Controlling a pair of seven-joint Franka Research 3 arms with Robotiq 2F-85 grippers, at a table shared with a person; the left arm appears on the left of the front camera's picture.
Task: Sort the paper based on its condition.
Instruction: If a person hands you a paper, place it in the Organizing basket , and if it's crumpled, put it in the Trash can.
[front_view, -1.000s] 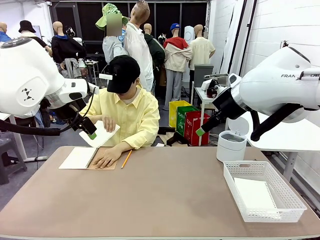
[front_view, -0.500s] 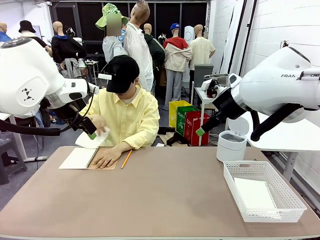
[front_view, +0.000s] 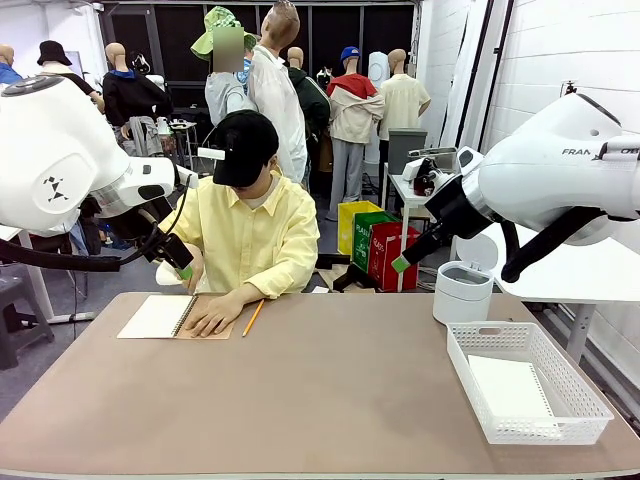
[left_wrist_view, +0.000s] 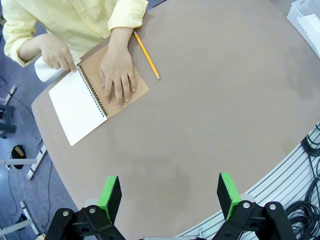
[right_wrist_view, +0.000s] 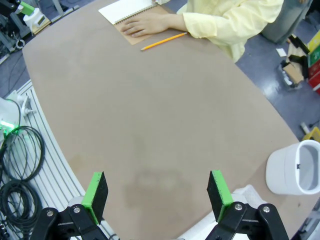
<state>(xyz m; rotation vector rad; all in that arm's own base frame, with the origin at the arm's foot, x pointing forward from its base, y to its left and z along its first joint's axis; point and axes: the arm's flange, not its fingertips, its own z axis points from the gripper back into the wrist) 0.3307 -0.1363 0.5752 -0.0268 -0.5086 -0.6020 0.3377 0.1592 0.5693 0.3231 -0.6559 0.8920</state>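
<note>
Paper (left_wrist_view: 44, 71) sits bent in the person's hand (left_wrist_view: 57, 50) at the surface's (left_wrist_view: 200, 125) far edge by the notebook (left_wrist_view: 80, 107), partly hidden by the fingers, with a flat sheet (front_view: 510, 388) in the basket (front_view: 458, 352); it's likely light, floppy and crushable, so pinch an edge; left gripper (left_wrist_view: 169, 196) and right gripper (right_wrist_view: 156, 195) both stand apart, empty.
</note>
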